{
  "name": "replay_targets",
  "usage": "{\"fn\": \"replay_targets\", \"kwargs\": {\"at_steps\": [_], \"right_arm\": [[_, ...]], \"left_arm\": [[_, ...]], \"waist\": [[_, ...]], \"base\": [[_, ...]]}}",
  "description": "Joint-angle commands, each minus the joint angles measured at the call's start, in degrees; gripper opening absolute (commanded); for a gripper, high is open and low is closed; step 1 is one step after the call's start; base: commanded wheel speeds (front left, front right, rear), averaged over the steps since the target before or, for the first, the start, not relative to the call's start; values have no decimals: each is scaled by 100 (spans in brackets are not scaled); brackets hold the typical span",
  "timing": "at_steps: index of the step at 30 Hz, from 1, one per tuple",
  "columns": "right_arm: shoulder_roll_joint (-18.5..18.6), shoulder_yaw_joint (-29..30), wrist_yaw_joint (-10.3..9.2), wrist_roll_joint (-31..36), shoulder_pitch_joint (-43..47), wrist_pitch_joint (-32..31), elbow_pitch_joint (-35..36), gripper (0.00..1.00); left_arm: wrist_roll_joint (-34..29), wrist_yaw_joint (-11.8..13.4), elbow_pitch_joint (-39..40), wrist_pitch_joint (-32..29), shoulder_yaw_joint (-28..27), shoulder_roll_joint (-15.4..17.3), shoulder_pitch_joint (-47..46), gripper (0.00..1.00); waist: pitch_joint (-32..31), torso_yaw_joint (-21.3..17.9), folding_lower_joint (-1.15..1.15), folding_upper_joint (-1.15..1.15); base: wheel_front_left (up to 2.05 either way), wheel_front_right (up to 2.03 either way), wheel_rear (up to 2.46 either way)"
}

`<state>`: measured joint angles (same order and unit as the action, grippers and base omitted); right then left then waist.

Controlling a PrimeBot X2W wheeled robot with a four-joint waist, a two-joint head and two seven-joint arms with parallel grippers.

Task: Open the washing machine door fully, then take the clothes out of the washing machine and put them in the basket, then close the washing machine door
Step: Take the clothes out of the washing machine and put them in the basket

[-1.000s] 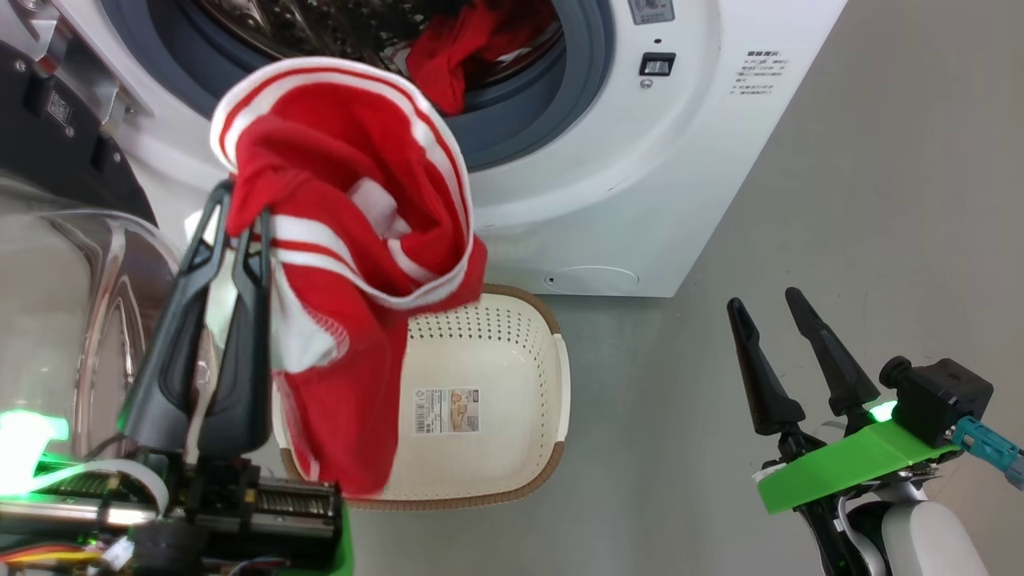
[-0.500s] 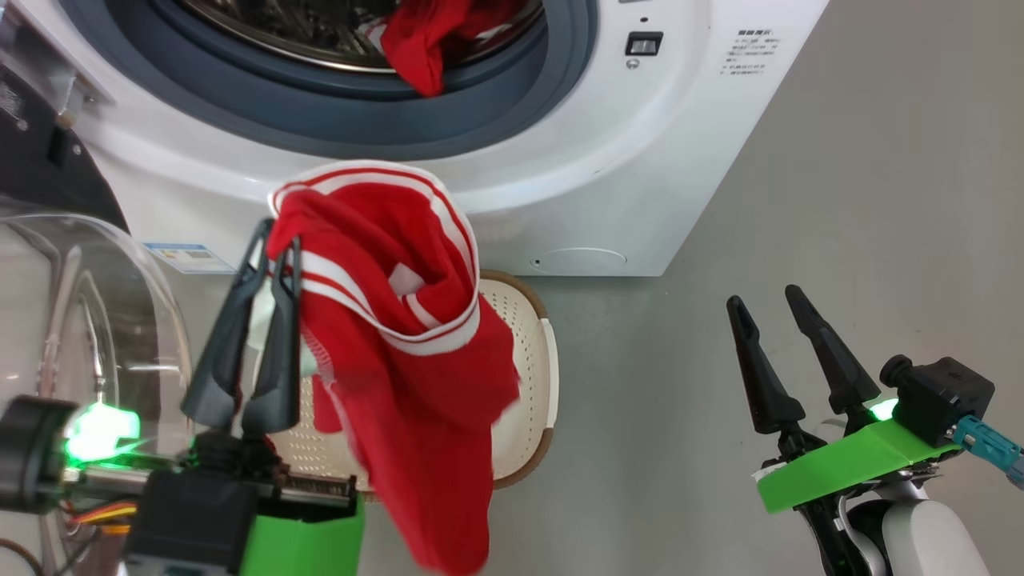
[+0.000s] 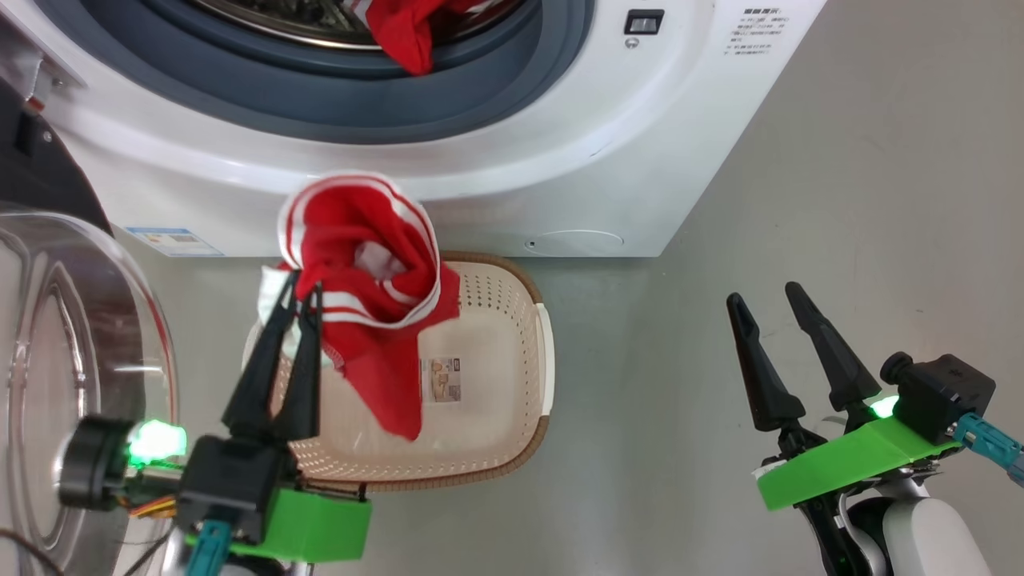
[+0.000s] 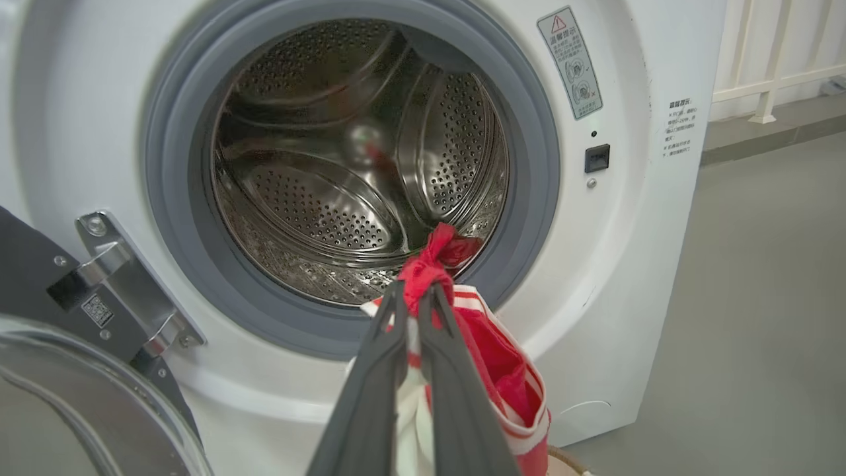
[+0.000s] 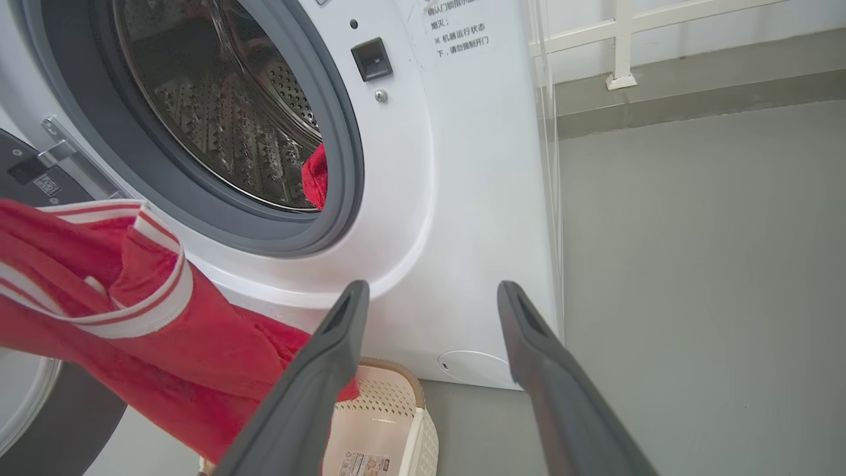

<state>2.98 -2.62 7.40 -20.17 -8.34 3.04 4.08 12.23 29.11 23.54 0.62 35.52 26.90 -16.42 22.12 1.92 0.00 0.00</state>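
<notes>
Cloth, soft and light: the bright red white-striped garment (image 3: pixel 360 320) hangs limp from my left gripper (image 3: pixel 302 290), fingers (image 3: pixel 252 376) pressed together on a bunched fold, over the cream perforated plastic basket (image 3: pixel 512 376). Any fold would hold, I judge. My right gripper (image 3: pixel 764 296) stands spread, empty. Head view places the hem above the basket; left wrist view shows the pinch itself.

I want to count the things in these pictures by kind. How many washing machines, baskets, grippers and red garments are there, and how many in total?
Washing machine: 1
Basket: 1
Gripper: 2, the left gripper and the right gripper
Red garment: 2, one held by the left gripper, one lying in the washing machine's opening
Total: 6
</notes>
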Motion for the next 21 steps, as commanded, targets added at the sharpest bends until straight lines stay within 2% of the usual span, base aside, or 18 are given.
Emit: {"fn": "replay_targets", "kwargs": {"at_steps": [1,7,10,21], "right_arm": [[-11,-130,9,64,-132,-10,171,100],[-11,-175,9,72,-204,-26,206,100],[-11,-187,9,85,-234,-36,230,100],[-11,-251,9,89,-354,-29,243,100]], "left_arm": [[90,-77,-69,85,-174,87,-43,0],[512,-393,-1085,405,-107,-161,-102,0],[728,-623,-1863,635,-73,-310,-177,0],[955,-1111,-3467,1098,54,-621,-489,0]], "waist": [[30,-14,0,0],[149,-87,0,0],[255,-152,0,0],[518,-336,0,0]], "base": [[0,0,0],[0,0,0],[0,0,0],[0,0,0]]}}
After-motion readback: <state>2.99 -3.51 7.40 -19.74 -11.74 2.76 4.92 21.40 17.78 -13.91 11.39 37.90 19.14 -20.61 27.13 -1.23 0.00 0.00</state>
